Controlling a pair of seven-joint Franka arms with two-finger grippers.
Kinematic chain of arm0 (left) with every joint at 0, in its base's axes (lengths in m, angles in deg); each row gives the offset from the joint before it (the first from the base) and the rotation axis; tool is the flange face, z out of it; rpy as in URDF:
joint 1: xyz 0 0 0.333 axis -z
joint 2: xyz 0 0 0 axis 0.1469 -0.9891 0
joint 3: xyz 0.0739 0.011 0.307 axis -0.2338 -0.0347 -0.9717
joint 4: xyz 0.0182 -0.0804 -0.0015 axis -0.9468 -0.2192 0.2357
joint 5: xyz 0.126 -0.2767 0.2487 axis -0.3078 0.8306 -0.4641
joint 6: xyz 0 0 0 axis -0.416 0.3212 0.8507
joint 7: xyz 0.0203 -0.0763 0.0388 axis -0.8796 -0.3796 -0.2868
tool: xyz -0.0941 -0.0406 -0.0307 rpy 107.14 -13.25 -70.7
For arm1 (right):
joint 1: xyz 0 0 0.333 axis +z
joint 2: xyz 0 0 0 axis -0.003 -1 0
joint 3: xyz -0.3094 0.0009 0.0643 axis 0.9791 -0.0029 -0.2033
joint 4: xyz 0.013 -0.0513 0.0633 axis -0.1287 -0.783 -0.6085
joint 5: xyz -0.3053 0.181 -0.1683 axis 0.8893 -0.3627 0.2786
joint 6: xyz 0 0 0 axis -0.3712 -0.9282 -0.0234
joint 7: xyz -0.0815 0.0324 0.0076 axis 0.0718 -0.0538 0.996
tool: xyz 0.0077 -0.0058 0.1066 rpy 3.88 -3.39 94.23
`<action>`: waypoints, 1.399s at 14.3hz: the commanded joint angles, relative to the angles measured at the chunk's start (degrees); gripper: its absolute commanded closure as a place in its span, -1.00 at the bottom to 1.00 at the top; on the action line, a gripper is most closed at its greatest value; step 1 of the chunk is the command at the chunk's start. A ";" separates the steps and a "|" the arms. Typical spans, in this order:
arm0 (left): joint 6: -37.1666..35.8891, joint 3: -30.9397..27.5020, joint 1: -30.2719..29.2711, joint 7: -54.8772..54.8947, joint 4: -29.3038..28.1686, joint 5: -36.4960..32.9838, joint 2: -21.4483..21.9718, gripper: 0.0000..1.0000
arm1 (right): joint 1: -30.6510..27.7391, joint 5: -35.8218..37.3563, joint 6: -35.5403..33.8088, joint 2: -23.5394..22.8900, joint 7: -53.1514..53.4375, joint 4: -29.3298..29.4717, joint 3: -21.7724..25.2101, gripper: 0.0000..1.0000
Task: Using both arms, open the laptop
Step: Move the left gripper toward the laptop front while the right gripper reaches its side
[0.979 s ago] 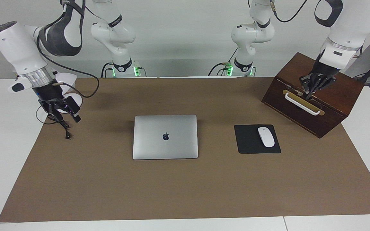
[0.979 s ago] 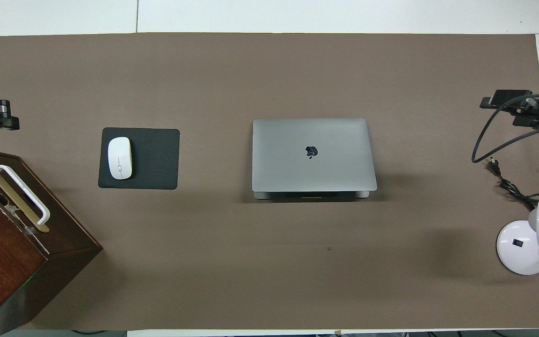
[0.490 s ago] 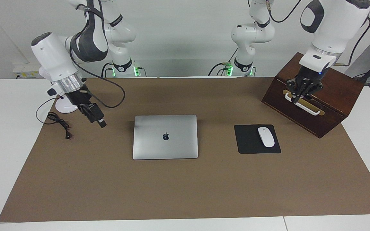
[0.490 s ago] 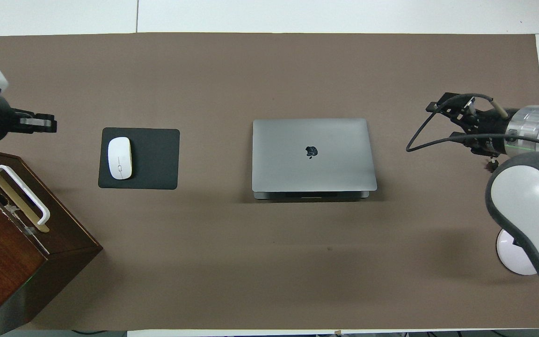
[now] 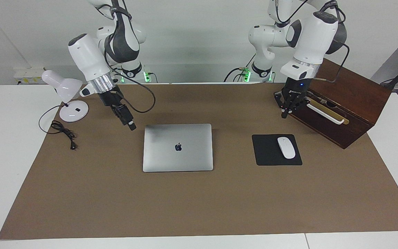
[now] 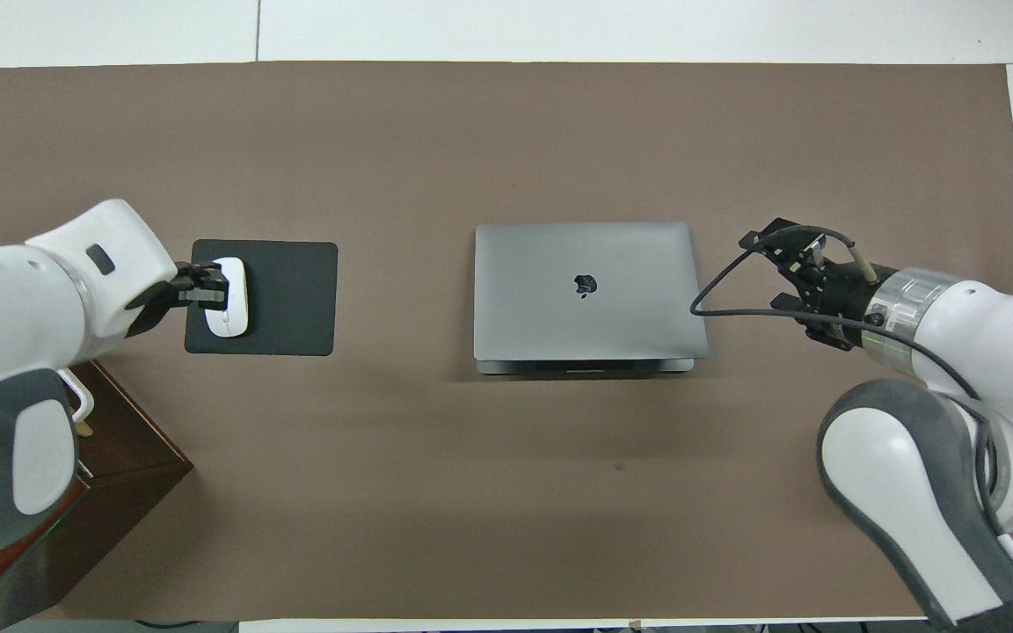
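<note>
The silver-grey laptop lies closed, apple logo up, in the middle of the brown mat; it also shows in the overhead view. My right gripper hangs well above the mat just off the laptop's corner nearest the robots, toward the right arm's end, not touching it; in the overhead view it sits beside the laptop's side edge. My left gripper is shut and empty, pointing down over the mat beside the wooden box, well away from the laptop. In the overhead view it covers the edge of the mouse.
A black mouse pad with a white mouse lies beside the laptop toward the left arm's end. A dark wooden box with a white handle stands there too. A white desk lamp and its cable sit at the right arm's end.
Both arms have swung inward toward the laptop. The right gripper came from the lamp's cable to the laptop's corner. The left gripper left the box's handle and moved toward the mouse pad.
</note>
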 commanded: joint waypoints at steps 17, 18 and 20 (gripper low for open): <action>50.35 -0.86 19.17 -2.00 -27.80 1.14 -4.67 1.00 | 15.19 -3.31 13.73 1.61 19.57 -13.00 -0.25 -1.00; 53.42 -0.86 20.31 -2.00 -28.33 1.14 -6.42 1.00 | 15.63 -3.31 13.82 1.17 20.35 -13.00 -0.25 -1.00; 58.61 -0.86 21.20 -1.83 -29.47 1.14 -8.54 1.00 | 17.21 -3.31 14.43 -0.15 21.59 -13.00 -0.25 -1.00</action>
